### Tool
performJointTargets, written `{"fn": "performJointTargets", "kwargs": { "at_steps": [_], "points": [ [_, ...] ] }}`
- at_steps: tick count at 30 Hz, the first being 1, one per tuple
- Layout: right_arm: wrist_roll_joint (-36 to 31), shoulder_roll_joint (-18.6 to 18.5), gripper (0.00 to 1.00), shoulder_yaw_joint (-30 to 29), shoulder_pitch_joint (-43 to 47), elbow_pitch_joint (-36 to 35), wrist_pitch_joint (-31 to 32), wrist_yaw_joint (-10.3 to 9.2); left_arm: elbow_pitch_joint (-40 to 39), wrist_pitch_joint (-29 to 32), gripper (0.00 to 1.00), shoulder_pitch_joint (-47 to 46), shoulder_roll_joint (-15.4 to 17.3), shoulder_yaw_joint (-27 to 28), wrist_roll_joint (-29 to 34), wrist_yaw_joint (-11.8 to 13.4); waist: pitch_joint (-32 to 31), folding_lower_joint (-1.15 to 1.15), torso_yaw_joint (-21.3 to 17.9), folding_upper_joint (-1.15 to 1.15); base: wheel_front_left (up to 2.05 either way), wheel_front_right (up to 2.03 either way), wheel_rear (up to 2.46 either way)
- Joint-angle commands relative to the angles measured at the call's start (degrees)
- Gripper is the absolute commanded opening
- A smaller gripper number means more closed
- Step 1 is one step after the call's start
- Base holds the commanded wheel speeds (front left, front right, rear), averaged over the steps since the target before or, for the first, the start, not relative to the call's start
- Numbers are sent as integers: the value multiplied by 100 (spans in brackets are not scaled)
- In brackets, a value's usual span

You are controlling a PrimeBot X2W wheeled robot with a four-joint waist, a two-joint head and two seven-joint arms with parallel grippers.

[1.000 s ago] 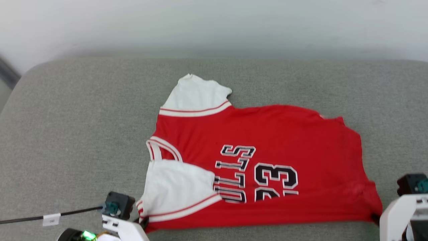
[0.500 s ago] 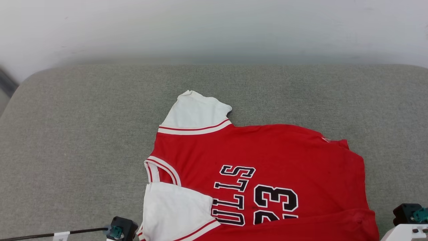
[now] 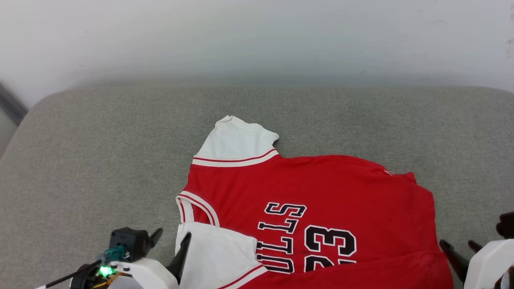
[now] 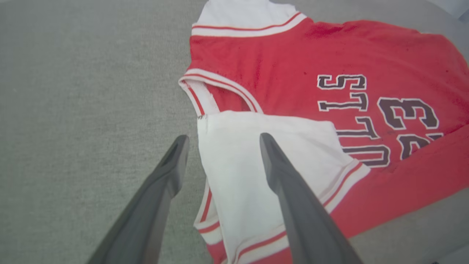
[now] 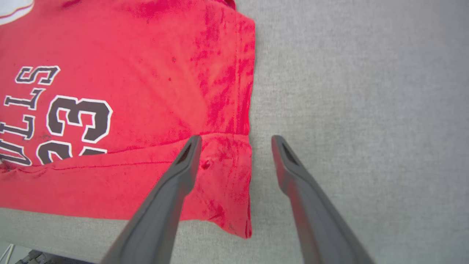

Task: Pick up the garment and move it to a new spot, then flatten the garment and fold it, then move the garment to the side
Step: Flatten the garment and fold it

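Note:
The red garment lies spread on the grey cushion, collar to the left, with "ULLS" and "23" showing. Its near edge is folded back over the lettering, and the near white sleeve lies on top of the body. My left gripper is open at the lower left. In the left wrist view it straddles the sleeve's left edge, above it. My right gripper is open at the lower right. The right wrist view has it over the garment's folded hem corner, holding nothing.
The grey cushion stretches wide to the left and behind the garment, ending at a pale wall. Its front edge runs just below the garment's near fold. A dark strip stands at the far left.
The camera has tilted, so the whole picture sits lower. Both grippers, low at the garment's near edge before, now show open fingers clear of the cloth.

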Motion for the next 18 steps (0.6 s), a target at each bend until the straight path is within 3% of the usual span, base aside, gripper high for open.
{"fn": "performJointTargets", "kwargs": {
  "at_steps": [1, 8, 12, 18],
  "points": [
    [15, -63, 100, -18, -108, -112, -247, -4, 13, -334, 100, -120, -88, 135, 69, 35, -68, 0, -10, 0, 0, 0, 0],
    [179, 8, 100, 127, -277, -563, -1756, -4, 58, -1959, 100, -110, -602, 705, 83, -132, -188, 0, -85, 0, 0, 0, 0],
    [122, 17, 100, 292, -254, -729, -2687, -4, -10, -2172, 100, -16, -832, 1068, 347, -236, -180, 0, -129, 0, 0, 0, 0],
    [-202, 54, 100, 547, -141, -847, -3903, -4, -121, -2186, 100, 144, -1130, 1483, 1303, -458, -94, 0, -195, 0, 0, 0, 0]
  ]
}}
